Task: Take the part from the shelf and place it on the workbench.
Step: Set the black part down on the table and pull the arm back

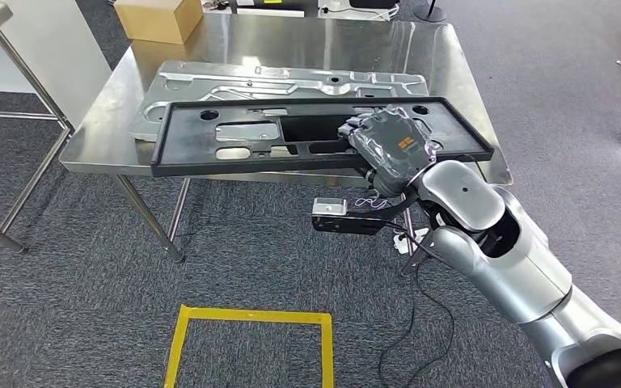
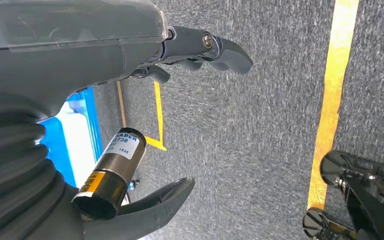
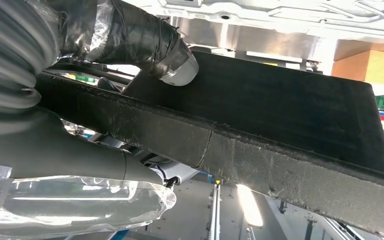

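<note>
Floor marking: a yellow tape square [image 1: 248,343] lies on the grey carpet at lower centre of the head view, nearest the camera.
Left hand [image 2: 180,125]: seen hanging over the carpet in the left wrist view, thumb and fingers spread apart, nothing between them.
Right hand [image 1: 390,145]: centre-right of the head view, clamped on the near long edge of the black part; the right wrist view shows the thumb [image 3: 145,42] on one face and the fingers [image 3: 80,160] on the other, the edge between them.
Black part [image 1: 315,133]: a long, flat panel with cut-outs, across the middle of the head view, over the near edge of the worktop [image 1: 461,89] and partly overhanging it.
Long axis: runs left to right across the frame, roughly along the worktop's near edge, its right end slightly farther away.
Silver panel [image 1: 275,85]: lies flat on the worktop behind and partly under the black part.
Doing it well: in my judgement, push the part farther onto the steel and level it before letting go, so the overhang cannot tip it.
Cardboard box [image 1: 158,18]: upper left, at the far corner.
</note>
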